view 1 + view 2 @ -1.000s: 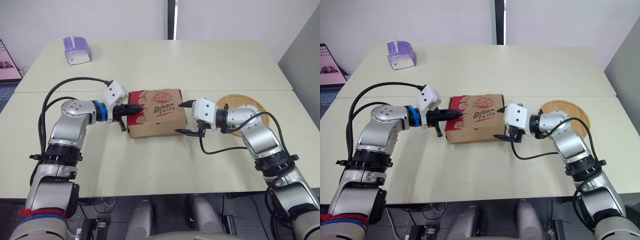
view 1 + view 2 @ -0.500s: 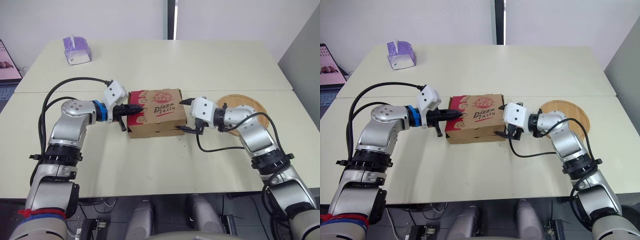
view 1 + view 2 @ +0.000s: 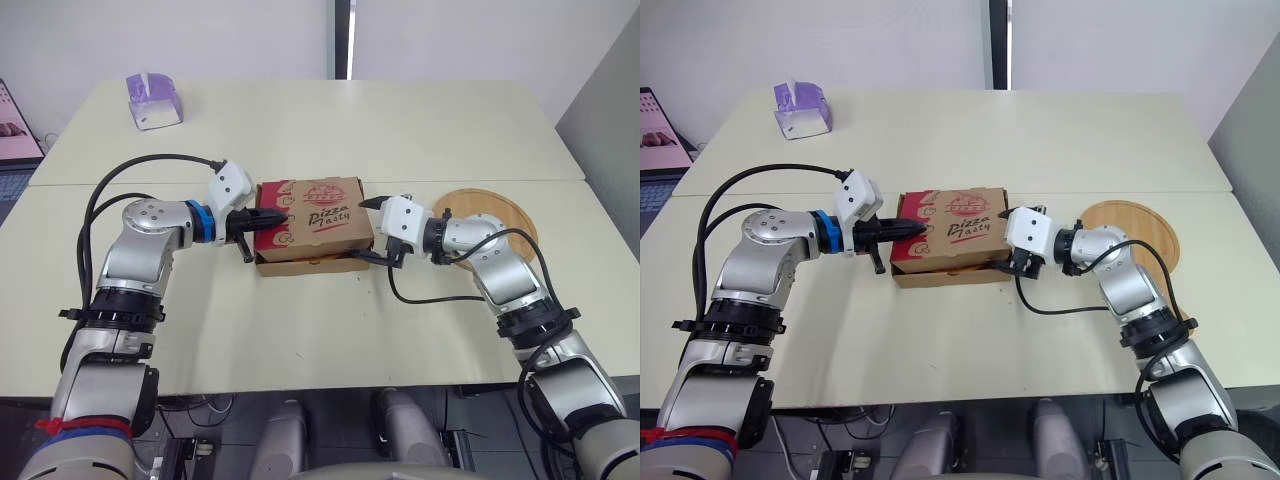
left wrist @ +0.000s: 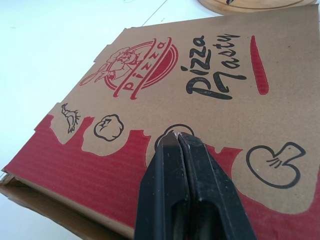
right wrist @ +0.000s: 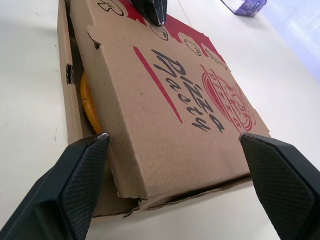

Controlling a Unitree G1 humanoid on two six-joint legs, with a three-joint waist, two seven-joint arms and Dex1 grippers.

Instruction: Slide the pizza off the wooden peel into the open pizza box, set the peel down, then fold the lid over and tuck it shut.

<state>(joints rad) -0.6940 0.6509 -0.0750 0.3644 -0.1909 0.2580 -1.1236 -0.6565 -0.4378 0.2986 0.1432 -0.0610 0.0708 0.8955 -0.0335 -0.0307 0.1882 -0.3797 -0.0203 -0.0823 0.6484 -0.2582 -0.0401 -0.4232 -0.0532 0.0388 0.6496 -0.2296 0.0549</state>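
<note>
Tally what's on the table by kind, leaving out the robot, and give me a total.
Pizza box: 1
Pizza, inside the box: 1
Peel: 1
Tissue box: 1
Total: 4

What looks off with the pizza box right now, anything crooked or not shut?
The lid is not tucked in: it sits skewed over the base, leaving a gap on one side where the pizza crust shows. The shut left gripper rests on it; the open right gripper straddles its other edge.
</note>
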